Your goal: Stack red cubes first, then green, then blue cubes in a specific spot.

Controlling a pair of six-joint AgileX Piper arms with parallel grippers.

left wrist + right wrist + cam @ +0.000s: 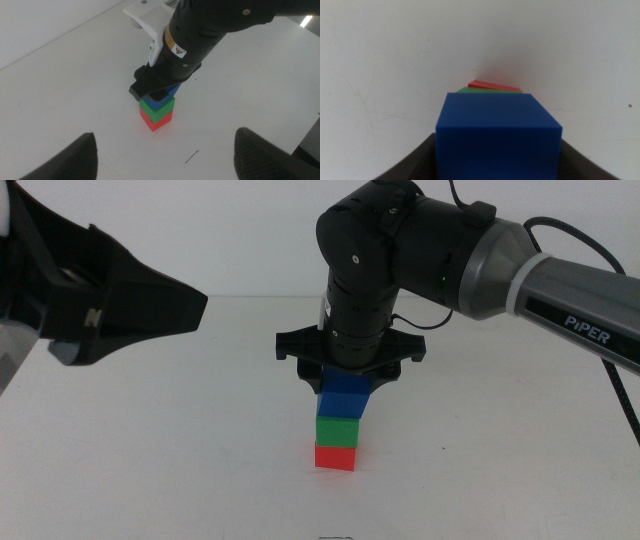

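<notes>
The right gripper (349, 380) pointed straight down from its arched arm, jaws closed against something held between them. The left gripper (165, 150) hovered raised and apart, jaws spread wide.

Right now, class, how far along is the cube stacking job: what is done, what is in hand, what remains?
Done: the red cube sits on the white table with the green cube on it. In hand: the right tool is shut on the blue cube, which rests on the green, slightly offset. Left: release and withdraw. The left tool waits open, off to the side.
</notes>
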